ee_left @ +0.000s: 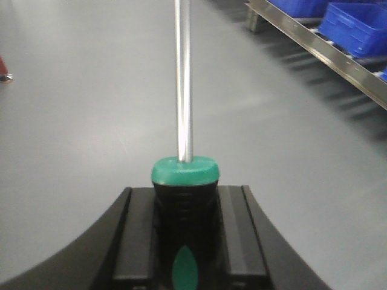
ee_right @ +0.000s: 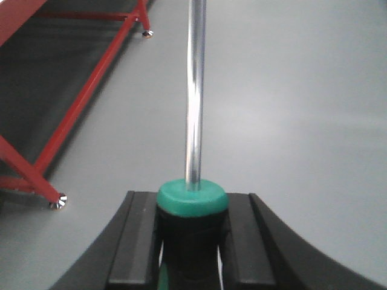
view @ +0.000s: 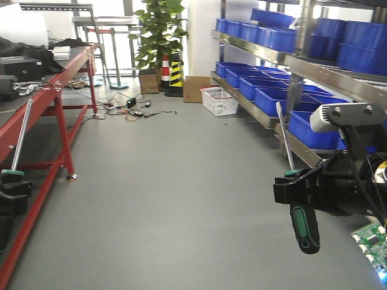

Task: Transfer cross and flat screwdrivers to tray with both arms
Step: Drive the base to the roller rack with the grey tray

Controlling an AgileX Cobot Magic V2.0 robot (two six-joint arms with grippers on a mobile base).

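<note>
Both grippers are held up in the air over the grey floor, each with a screwdriver. My left gripper (view: 13, 188) (ee_left: 184, 202) is shut on the black handle of one screwdriver (view: 20, 138) (ee_left: 184, 171). Its silver shaft points up and away. My right gripper (view: 300, 187) (ee_right: 192, 223) is shut on the other screwdriver (view: 305, 228) (ee_right: 192, 196) just below its green collar. In the front view that handle hangs below the jaws and the shaft rises above them. The tips are out of frame in the wrist views. The tray is out of view.
A red workbench (view: 42, 96) runs along the left, its legs (ee_right: 78, 103) showing in the right wrist view. Metal shelves with blue bins (view: 266, 90) (ee_left: 357, 27) line the right. A white basket (view: 219, 100), cables (view: 130, 109) and a plant (view: 158, 36) lie farther off. A green circuit board (view: 372, 238) sits at the lower right.
</note>
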